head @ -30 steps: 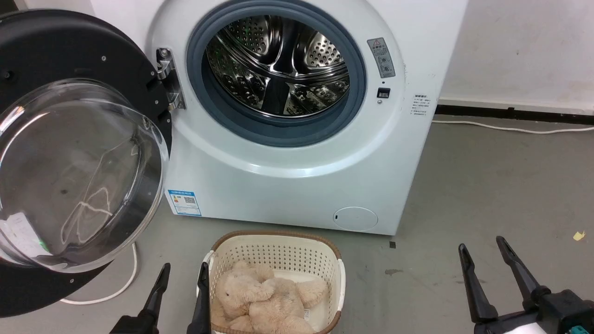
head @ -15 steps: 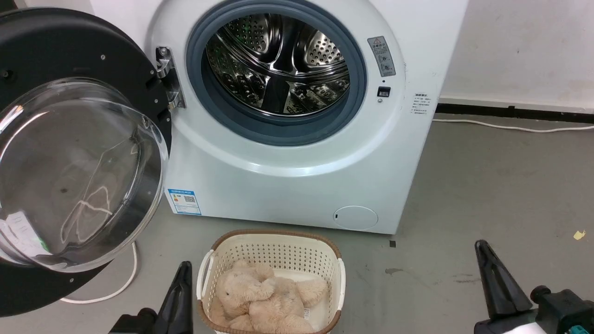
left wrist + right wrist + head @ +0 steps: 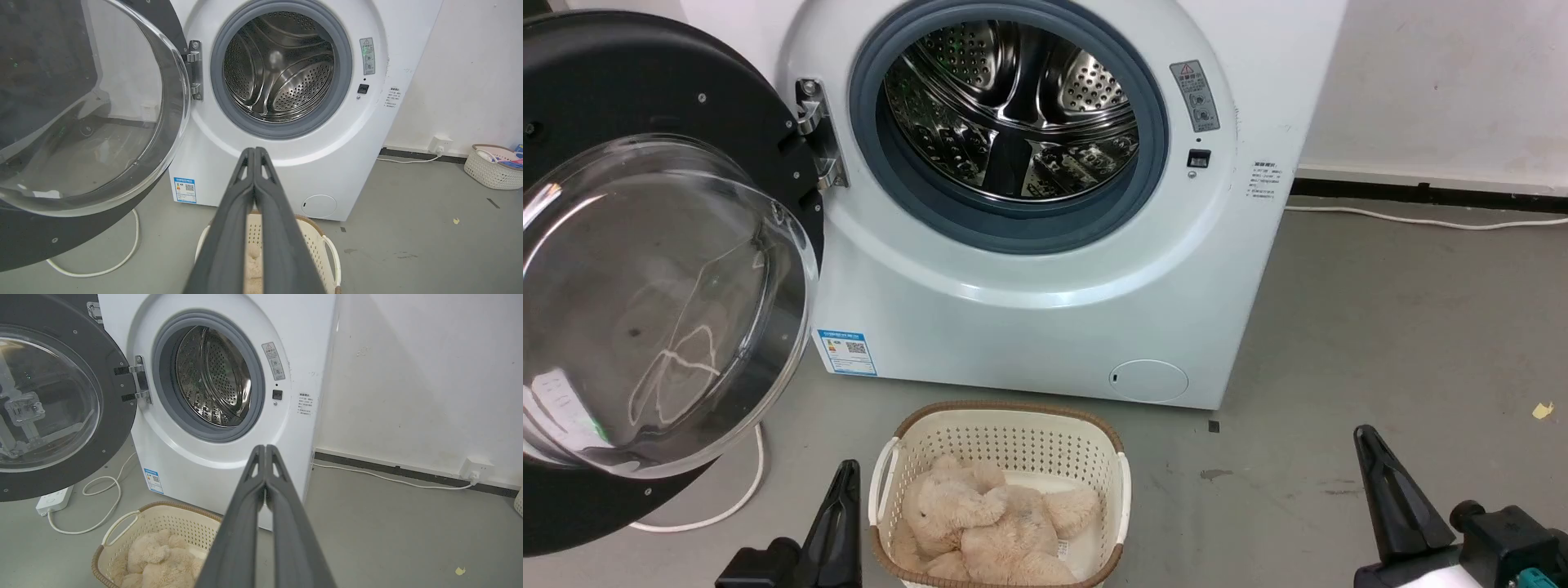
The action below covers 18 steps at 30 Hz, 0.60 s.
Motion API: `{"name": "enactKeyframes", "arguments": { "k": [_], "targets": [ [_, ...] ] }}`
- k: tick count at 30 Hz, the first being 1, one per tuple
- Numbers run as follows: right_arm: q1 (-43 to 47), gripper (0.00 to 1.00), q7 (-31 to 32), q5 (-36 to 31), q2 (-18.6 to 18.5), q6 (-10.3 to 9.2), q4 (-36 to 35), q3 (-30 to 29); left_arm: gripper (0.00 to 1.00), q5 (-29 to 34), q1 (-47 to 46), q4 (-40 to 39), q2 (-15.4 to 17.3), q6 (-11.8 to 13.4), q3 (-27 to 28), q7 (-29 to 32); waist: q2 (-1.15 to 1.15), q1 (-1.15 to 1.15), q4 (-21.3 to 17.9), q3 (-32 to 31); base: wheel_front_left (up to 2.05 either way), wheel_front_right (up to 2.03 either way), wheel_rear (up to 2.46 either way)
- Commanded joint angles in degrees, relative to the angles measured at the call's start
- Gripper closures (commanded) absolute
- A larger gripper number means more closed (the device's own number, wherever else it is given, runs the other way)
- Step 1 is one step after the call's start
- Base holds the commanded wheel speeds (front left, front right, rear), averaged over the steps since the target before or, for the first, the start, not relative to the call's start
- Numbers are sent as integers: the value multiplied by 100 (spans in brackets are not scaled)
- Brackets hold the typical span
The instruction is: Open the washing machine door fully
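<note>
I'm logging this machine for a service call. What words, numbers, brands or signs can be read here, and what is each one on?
Nothing is sharp enough to quote.
Grey sticker, upper right of the washing machine front: a red warning triangle; its print is too small to read.
Blue-and-white label, lower left of the front: a QR code; its words are too small to read.
Black print, right edge of the front: blurred.

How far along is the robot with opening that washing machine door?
Looks done: the large round black glass-centred door stands swung wide at the left, baring the shiny steel drum. In hand: nothing; both jaws are shut, empty, clear of it. Left: perhaps a final nudge.
</note>
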Motion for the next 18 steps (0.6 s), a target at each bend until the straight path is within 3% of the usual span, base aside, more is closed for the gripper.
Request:
{"name": "enactKeyframes", "arguments": {
  "k": [1,18],
  "targets": [
    [-76,100,24,-20,6,-1,20,11,100,73,-96,7,-32,-24,37,18,0,0,-1,1,0,0,0],
    [-165,100,186,-56,11,-1,71,43,100,314,-205,43,-151,-131,207,217,0,0,-29,39,0,0,0]
  ]
}}
